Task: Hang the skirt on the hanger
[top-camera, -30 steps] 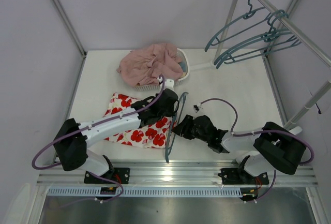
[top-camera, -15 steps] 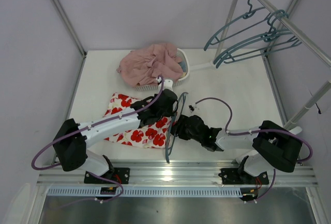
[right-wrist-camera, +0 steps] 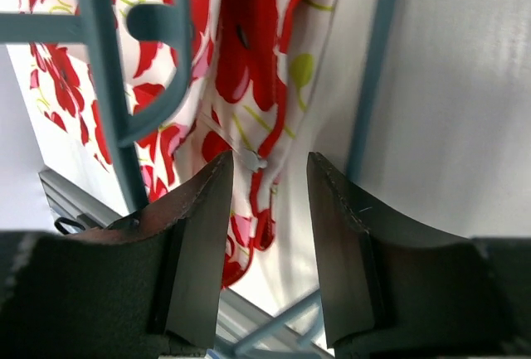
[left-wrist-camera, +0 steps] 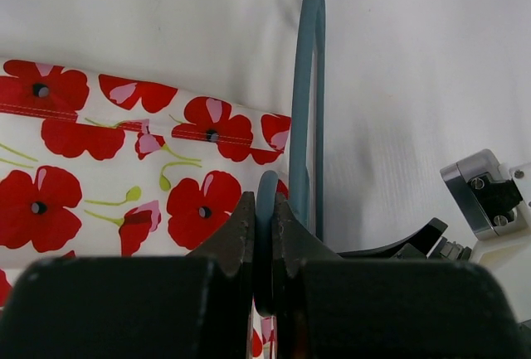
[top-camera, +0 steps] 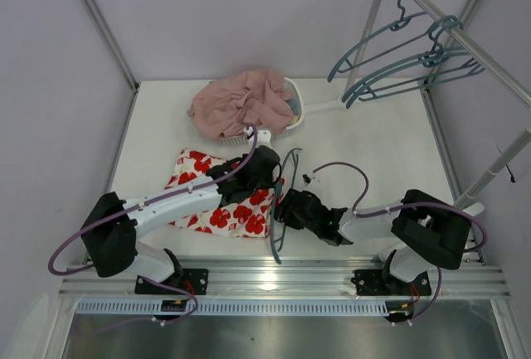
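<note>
Skirt: a white cloth, red-poppy-printed skirt lies flat on the white table, left of centre, near my arms' bases.
Handling: I judge it light, limp and somewhat slippery. It should sag wherever it is unsupported, and there is nothing on it to break.
Where to grip: I'd take the stitched corner by the hanger. A doubled seam should hold better than a single layer.
Hanger: a thin teal-grey hanger stands on edge along the skirt's right side.
Left arm: my left gripper is pinched tight on the hanger's wire.
Right arm: my right gripper has its jaws parted to a middling gap. They straddle the skirt's corner without clamping it.
Hidden: my left arm covers the skirt's middle. I can't tell waistband from hem, nor whether any hanger arm is already inside the cloth.
Beyond: a dusty-pink garment is heaped in a white basket at the back. Spare hangers hang on a metal rail at the back right.
</note>
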Controlling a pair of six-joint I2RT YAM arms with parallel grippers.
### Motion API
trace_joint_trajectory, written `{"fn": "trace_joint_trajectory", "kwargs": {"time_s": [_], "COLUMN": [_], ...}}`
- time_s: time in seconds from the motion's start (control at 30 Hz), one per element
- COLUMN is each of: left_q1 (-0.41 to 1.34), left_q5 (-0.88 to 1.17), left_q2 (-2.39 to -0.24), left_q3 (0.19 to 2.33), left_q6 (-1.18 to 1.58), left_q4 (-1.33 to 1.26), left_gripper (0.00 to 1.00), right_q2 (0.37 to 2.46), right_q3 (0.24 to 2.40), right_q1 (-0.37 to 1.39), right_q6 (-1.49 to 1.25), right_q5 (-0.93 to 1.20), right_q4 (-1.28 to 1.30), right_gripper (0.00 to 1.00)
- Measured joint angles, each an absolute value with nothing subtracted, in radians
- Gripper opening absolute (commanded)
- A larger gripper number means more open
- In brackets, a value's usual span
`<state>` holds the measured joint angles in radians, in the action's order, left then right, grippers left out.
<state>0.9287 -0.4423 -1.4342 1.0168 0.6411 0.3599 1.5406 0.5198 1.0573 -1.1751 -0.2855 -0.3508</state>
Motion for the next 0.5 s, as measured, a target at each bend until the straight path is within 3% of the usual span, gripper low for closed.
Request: {"fn": "trace_joint_trajectory", "kwargs": {"time_s": [0.27,0.4,0.5], "left_q1": [0.916,0.915,0.914], "left_q5": [-0.442,-0.443,-0.442], "left_q2": [-1.411,-1.404,-1.401], "left_q3": [0.992,0.990,0.989], "left_q6": [0.646,0.642,0.636], "left_q4": [0.357,0.359,0.359], "left_gripper": [0.00,0.00,0.00], "right_q2": [1.584,1.611,1.631], "right_q3": [0.536,0.553,0.558], "right_q1": [1.063,1.066,1.073], "right_q6": [-1.187,-1.193,-1.201], "right_q5": [-0.311,-0.329,-0.345], "right_q4": [-0.406,-0.417,-0.421], "right_gripper": [0.48,0.38,0.24]}}
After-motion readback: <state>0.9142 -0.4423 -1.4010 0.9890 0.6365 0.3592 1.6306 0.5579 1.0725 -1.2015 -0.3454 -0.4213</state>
